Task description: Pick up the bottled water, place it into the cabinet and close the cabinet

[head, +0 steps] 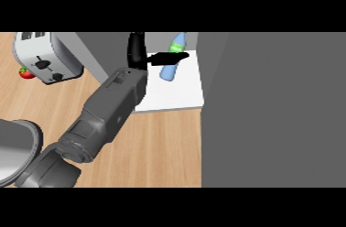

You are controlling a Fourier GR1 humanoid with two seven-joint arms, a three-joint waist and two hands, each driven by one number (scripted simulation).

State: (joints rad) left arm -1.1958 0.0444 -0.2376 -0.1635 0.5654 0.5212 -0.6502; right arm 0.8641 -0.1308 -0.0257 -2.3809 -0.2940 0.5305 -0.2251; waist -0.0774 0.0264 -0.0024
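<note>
The bottle [172, 61] lies tilted on the white cabinet shelf [182, 91], inside the opening; the left hand [159, 58] is against its middle, thumb across it, open, having let go of it. The grey door [277, 107] stands open at right; toaster [46, 56] sits on the bench [162, 148].

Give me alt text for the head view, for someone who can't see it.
The robot's open left hand is by a blue bottled water on the white cabinet shelf, with the grey cabinet door open at right. A toaster and a red fruit sit on the wooden counter at left.
</note>
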